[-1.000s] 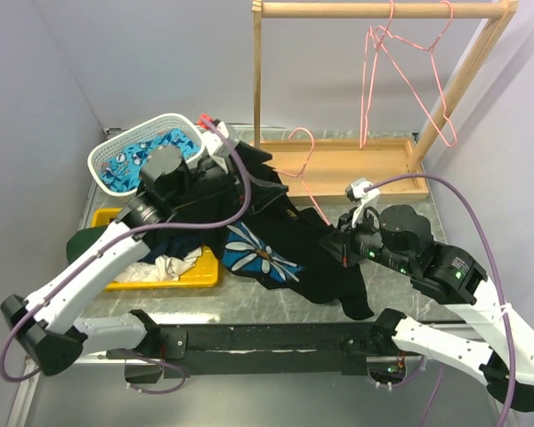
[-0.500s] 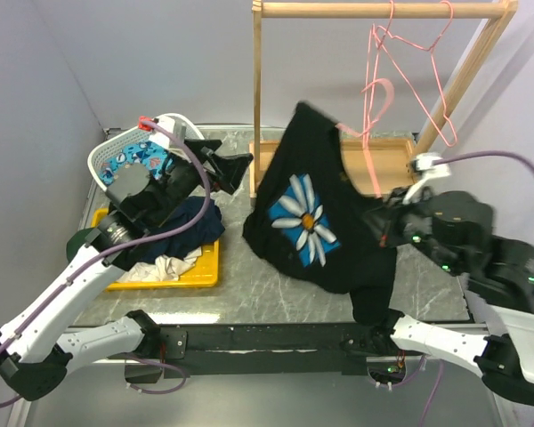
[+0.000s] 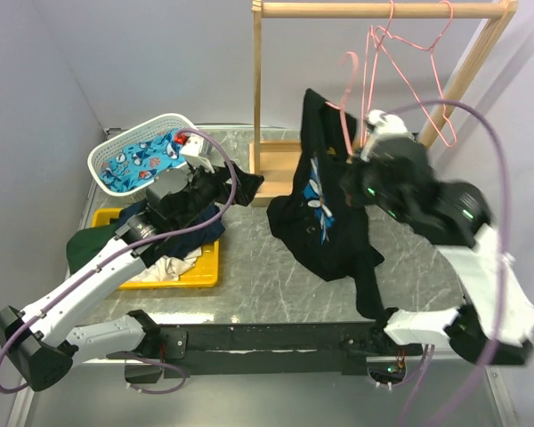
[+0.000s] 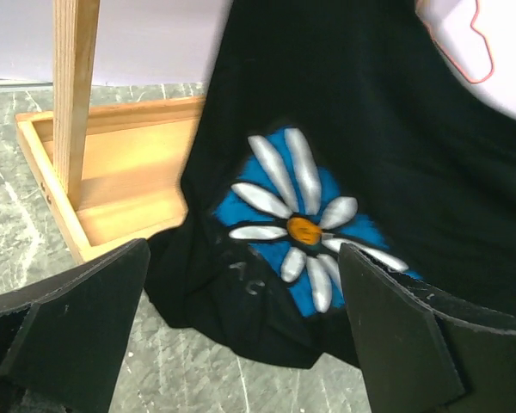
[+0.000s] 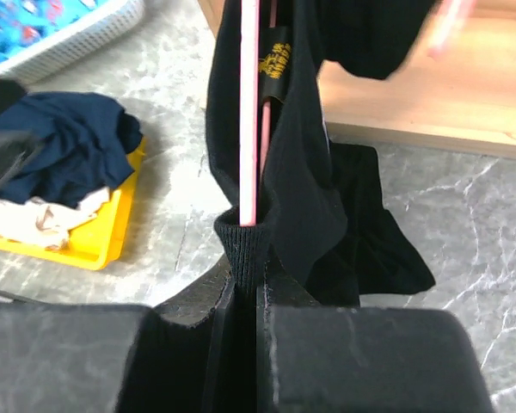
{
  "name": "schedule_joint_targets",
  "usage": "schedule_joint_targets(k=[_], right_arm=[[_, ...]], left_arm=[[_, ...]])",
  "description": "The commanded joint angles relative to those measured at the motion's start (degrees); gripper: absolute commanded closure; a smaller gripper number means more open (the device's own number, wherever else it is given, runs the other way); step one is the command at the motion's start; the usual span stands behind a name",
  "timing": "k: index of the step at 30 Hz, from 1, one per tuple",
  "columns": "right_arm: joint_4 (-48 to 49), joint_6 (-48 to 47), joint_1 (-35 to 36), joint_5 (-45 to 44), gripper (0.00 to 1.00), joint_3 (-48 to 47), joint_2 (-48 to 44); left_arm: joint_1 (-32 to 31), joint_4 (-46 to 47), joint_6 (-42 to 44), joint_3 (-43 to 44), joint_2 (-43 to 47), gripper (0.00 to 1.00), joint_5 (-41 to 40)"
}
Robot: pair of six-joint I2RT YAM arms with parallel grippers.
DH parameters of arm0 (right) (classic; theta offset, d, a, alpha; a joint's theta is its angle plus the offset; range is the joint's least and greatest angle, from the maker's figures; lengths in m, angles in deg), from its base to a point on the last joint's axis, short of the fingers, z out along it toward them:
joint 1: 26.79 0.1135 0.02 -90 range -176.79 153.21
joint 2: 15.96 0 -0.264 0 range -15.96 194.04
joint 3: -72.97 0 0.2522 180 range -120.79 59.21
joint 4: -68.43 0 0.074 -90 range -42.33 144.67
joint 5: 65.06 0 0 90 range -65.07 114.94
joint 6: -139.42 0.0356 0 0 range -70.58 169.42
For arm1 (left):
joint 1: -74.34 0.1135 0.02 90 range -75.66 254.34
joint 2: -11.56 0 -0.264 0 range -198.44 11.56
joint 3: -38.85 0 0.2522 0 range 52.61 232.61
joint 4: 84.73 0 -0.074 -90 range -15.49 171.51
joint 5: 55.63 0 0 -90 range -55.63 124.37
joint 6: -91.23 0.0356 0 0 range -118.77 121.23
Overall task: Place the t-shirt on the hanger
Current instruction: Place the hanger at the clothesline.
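The right hand (image 5: 245, 284) has its fingers pressed together, pinching the ribbed collar of the black t-shirt (image 5: 301, 172) together with a pink wire of the hanger (image 5: 248, 112). The wire runs straight away from the fingertips through the neck opening. A second ago this hand was lower over the desk (image 3: 267, 276) and held the shirt partly lifted, with its daisy print facing up. Now the hand is raised and has moved back toward the wooden rack (image 3: 256, 89). The shirt has gone up with it.

The shirt now hangs in front of the rack, between its two posts. Its long axis runs roughly up and down, with the collar on top at the hand and the hem below. Whether the lowest folds touch the desk cannot be told. From above the shirt is seen nearly edge-on, so the print looks narrow. The print faces left, toward the other arm. The hanger's hook points upward, just beside the two pink hangers (image 3: 427, 62) on the rail.

The left hand (image 4: 241, 344) is spread wide and holds nothing. It has turned and come down a little near the rack's left post, where its camera sees the print full-on. Behind it, a navy garment (image 5: 60, 138) lies on the yellow tray (image 3: 200, 267).
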Motion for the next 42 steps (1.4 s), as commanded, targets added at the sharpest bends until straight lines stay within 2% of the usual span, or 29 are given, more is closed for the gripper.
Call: schedule_joint_targets(k=[1, 6, 9, 17, 29, 39, 40, 42], right_arm=[[7.00, -1.83, -2.65, 2.29, 1.00, -8.08, 6.84], [5.16, -3.23, -5.47, 3.43, 1.00, -23.43, 19.29], [5.94, -3.93, -5.90, 3.61, 1.00, -28.99, 23.88], [11.92, -6.83, -8.98, 3.77, 1.00, -32.43, 27.85], [20.09, -10.53, -10.91, 3.34, 1.00, -28.58, 29.26], [19.92, -9.92, -11.36, 2.37, 1.00, -26.03, 31.02], [20.53, -9.83, -11.36, 2.46, 0.99, -25.24, 30.58], [21.41, -10.00, -11.36, 2.37, 0.91, -22.60, 29.00]], left_arm=[[-0.12, 3.65, -1.19, -0.72, 1.77, 0.03, 0.41], [-0.03, 2.78, -1.54, -1.08, 2.39, 0.03, 1.64], [-0.12, 2.51, -1.80, -1.34, 3.26, 0.03, 1.82], [-0.03, 2.07, -1.72, -1.52, 4.15, 0.03, 1.82], [-0.03, 2.95, -1.81, -0.72, 3.10, 0.02, 2.17], [-0.03, 3.13, -2.60, -2.30, 1.34, 0.01, 2.43], [-0.12, 3.21, -2.68, -2.92, 1.25, 0.01, 2.43], [-0.03, 3.65, -3.30, -3.71, 0.99, 0.00, 3.13]])
